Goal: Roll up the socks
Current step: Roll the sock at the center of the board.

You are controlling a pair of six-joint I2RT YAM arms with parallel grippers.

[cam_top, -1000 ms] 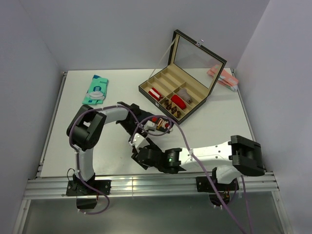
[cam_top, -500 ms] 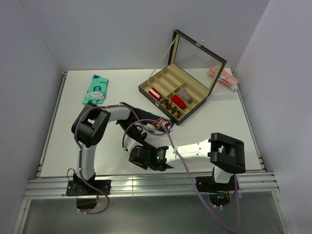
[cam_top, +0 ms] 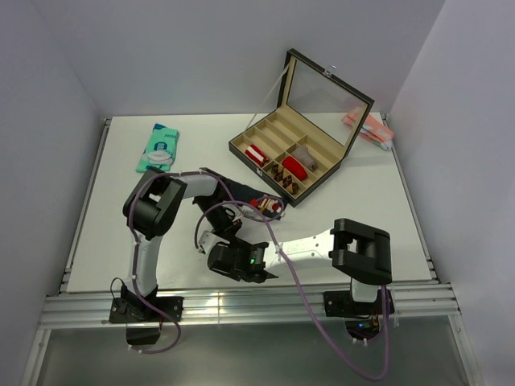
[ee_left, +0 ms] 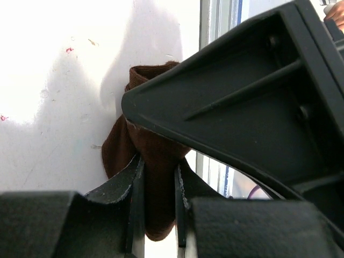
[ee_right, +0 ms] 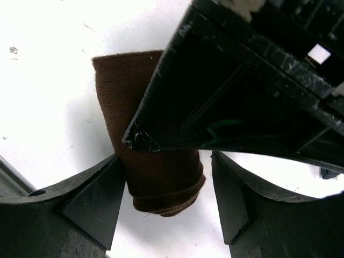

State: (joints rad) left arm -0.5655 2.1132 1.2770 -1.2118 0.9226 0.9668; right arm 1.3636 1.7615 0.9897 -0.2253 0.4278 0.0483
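Note:
A dark brown sock (ee_left: 119,153) lies on the white table, hidden under the arms in the top view. My left gripper (ee_left: 157,180) is shut on it, with fabric pinched between both fingers. In the right wrist view the sock (ee_right: 161,183) shows a thick folded end. My right gripper (ee_right: 165,161) is open and its two fingers straddle that end without squeezing it. The left gripper's black body covers the sock's far part there. In the top view the left gripper (cam_top: 223,227) and right gripper (cam_top: 208,242) meet near the table's front. A navy sock is in view.
An open compartment box (cam_top: 241,138) with a clear lid stands at the back centre and holds a red roll (cam_top: 294,167) and a red-and-white striped roll (cam_top: 256,153). A teal packet (cam_top: 158,148) lies back left. A pink item (cam_top: 366,129) lies back right. The front rail (cam_top: 241,305) is close.
My right gripper has come down and turned beside the left gripper over the sock. The left arm's elbow has shifted slightly, and its gripper stays at the sock.

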